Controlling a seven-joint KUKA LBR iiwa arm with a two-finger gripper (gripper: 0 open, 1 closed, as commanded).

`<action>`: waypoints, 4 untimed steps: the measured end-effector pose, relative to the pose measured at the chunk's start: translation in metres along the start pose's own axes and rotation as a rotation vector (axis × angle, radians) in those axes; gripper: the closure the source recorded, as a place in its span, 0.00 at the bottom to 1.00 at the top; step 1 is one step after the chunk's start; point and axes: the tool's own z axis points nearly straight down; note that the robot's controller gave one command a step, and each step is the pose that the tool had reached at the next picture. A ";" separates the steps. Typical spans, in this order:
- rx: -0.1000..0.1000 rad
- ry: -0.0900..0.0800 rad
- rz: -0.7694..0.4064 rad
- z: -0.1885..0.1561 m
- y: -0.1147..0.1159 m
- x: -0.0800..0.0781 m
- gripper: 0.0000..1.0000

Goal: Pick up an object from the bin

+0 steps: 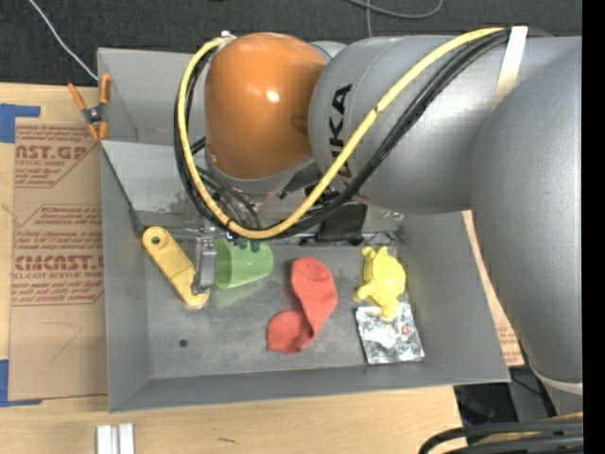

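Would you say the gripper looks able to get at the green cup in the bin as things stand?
Probably yes: the gripper is right beside the green cup, and nothing lies on the cup. The yellow handle close on the gripper's other side might crowd it.

A red cloth [304, 303] lies beside a yellow toy figure [382, 277] touching a silvery foil packet [389, 337].

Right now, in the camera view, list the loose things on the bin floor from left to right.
yellow flat plastic bar with a rounded end → green plastic cup-shaped piece → red soft folded cloth-like thing → yellow plastic toy figure
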 end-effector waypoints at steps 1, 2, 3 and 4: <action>-0.001 0.002 0.153 0.112 0.011 -0.018 0.00; -0.001 0.001 0.175 0.080 0.013 -0.019 0.00; 0.000 0.004 0.516 0.123 0.017 -0.024 0.00; -0.001 0.001 0.239 0.159 0.022 -0.025 0.00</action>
